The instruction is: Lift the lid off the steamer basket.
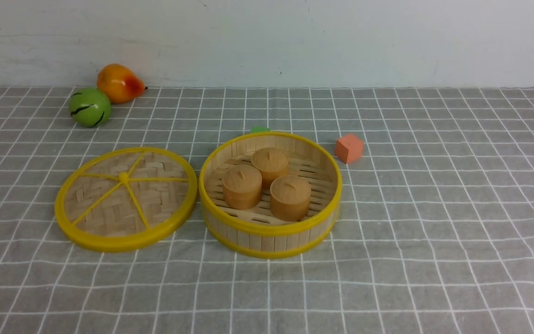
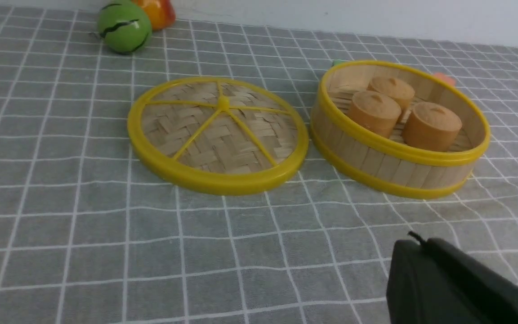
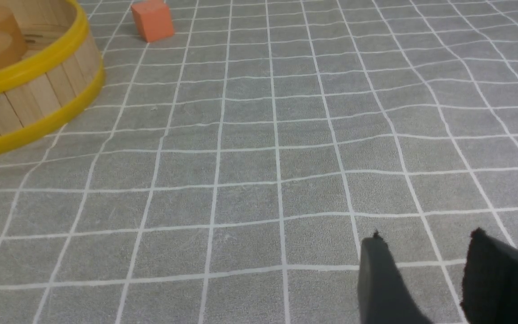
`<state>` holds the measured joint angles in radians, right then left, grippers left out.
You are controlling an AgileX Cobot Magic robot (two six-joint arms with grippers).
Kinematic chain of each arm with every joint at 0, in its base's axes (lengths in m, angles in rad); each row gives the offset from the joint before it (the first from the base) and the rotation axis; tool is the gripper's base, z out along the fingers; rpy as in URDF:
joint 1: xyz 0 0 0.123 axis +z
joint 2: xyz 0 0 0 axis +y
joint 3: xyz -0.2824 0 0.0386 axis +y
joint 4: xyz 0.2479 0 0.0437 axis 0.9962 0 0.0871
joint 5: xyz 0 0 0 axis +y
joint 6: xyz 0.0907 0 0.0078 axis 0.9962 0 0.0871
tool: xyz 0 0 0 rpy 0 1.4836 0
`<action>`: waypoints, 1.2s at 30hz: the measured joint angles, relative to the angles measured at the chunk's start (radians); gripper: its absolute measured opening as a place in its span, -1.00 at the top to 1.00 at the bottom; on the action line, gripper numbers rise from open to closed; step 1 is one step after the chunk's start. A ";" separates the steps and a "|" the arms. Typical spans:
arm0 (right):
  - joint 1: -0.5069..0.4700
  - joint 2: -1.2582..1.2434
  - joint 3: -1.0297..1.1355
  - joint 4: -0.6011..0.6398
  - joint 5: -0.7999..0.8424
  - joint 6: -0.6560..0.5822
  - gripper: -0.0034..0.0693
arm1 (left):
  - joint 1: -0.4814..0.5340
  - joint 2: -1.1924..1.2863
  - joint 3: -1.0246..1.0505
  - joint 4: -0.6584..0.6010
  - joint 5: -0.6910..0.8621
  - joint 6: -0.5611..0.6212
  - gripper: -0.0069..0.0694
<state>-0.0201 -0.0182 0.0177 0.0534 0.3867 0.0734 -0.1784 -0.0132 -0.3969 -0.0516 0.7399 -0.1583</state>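
Lid (image 2: 217, 135) lies flat beside basket (image 2: 389, 168), well apart from clenched left tool (image 2: 416, 246).

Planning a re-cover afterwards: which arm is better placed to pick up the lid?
Left, probably. The lid lies left of the steamer basket, fully in the left wrist view; the right wrist view misses it. The left gripper is shut, though.
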 joint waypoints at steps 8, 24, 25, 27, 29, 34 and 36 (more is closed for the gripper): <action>0.000 0.000 0.000 0.000 0.000 0.000 0.24 | 0.050 -0.001 0.213 0.113 -0.395 -0.111 0.85; 0.000 0.000 0.000 0.000 0.000 0.000 0.24 | 0.079 0.000 0.428 0.023 -0.351 0.032 0.85; 0.000 0.000 0.000 0.000 0.000 0.000 0.24 | 0.079 0.000 0.428 0.022 -0.351 0.035 0.85; 0.000 0.000 0.000 0.000 0.000 0.000 0.24 | 0.079 0.000 0.428 0.020 -0.351 0.036 0.85; 0.000 0.000 0.000 0.000 0.000 0.000 0.24 | 0.079 0.000 0.428 0.020 -0.351 0.038 0.85; 0.000 0.000 0.000 0.000 0.000 0.000 0.24 | 0.079 0.000 0.428 0.017 -0.351 0.039 0.85; 0.000 0.000 0.000 0.000 0.000 0.000 0.24 | 0.079 0.000 0.428 0.017 -0.351 0.039 0.85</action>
<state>-0.0201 -0.0182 0.0177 0.0534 0.3867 0.0734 -0.0993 -0.0130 0.0313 -0.0345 0.3893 -0.1195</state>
